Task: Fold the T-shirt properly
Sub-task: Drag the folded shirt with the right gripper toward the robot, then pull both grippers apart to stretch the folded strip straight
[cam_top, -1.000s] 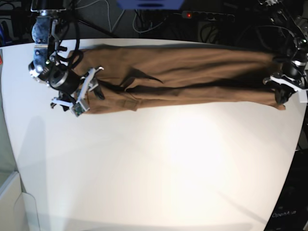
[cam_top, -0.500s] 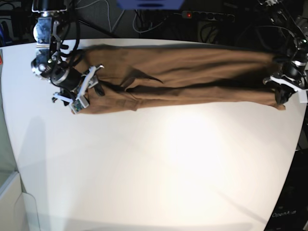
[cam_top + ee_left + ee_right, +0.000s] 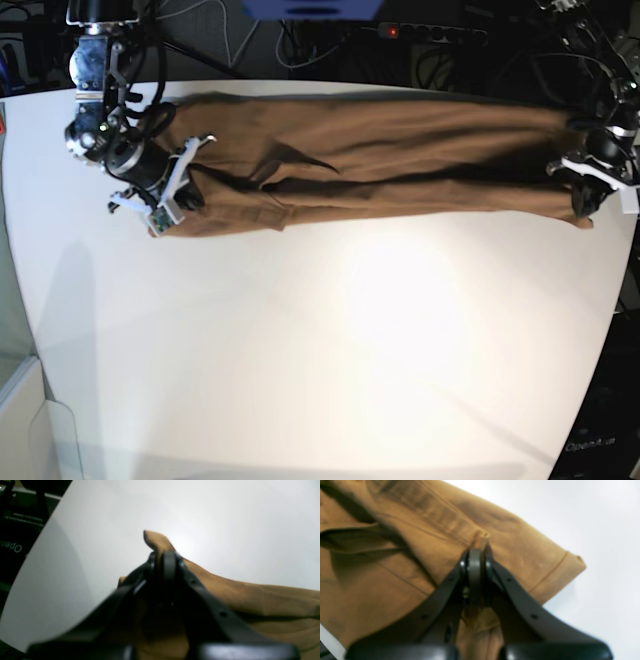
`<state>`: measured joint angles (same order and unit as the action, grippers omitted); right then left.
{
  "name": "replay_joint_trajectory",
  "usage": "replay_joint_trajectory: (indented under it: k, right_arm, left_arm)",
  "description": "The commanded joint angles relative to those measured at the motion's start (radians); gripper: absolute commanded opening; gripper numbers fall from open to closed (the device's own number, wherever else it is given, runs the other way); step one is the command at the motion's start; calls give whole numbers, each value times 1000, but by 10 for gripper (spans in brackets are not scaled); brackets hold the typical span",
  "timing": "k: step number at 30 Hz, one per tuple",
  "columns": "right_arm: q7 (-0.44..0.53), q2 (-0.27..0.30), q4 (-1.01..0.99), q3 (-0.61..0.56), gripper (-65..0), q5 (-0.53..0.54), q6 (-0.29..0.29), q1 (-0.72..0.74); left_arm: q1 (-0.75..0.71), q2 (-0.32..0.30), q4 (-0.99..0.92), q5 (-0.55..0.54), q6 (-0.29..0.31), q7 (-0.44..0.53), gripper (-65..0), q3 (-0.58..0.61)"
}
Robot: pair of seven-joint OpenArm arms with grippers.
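Observation:
The tan T-shirt (image 3: 400, 160) lies folded into a long narrow band across the far part of the white table (image 3: 330, 350). At its left end my right gripper (image 3: 188, 198) is shut on the cloth. The right wrist view shows those jaws (image 3: 476, 555) pinched on a fold of the T-shirt (image 3: 395, 562) near a hemmed corner. At the right end my left gripper (image 3: 582, 205) is shut on the other end. In the left wrist view a small tip of the T-shirt (image 3: 157, 541) pokes out past the closed left gripper (image 3: 162, 557).
Cables and a power strip (image 3: 430, 32) crowd the dark space behind the table. A pale bin (image 3: 20, 420) stands off the front left corner. A black case (image 3: 610, 430) sits beyond the table's curved right edge.
My right gripper, open a second ago beside the shirt's left end, has shifted slightly down and right and shut on the cloth. The left arm has not moved.

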<state>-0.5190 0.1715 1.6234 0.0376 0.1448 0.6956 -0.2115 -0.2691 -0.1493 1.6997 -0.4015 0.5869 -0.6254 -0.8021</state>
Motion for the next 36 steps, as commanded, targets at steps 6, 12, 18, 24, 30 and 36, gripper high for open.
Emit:
replay_joint_trajectory:
  k: [6, 12, 18, 24, 30, 36]
  right_arm:
    - [96, 30, 157, 0, -638, 16, 3, -65]
    - [101, 33, 263, 5, -638, 16, 3, -148]
    - [165, 33, 294, 5, -638, 16, 3, -234]
    - [253, 41, 294, 6, -638, 16, 3, -314]
    - [366, 55, 292, 43, -638, 19, 3, -400]
    - [394, 47, 291, 112, -640, 20, 3, -458]
  left_arm:
    - [0, -16, 30, -18, 2, 25, -618, -7]
    - [-2, -14, 73, -18, 2, 23, -618, -7]
    - [-22, -5, 78, -20, 2, 23, -618, -9]
    - [-23, -2, 78, -20, 2, 23, -618, -10]
    - [-22, -3, 76, -20, 3, 23, -618, -52]
    - [-26, -8, 76, -20, 3, 23, -618, -58]
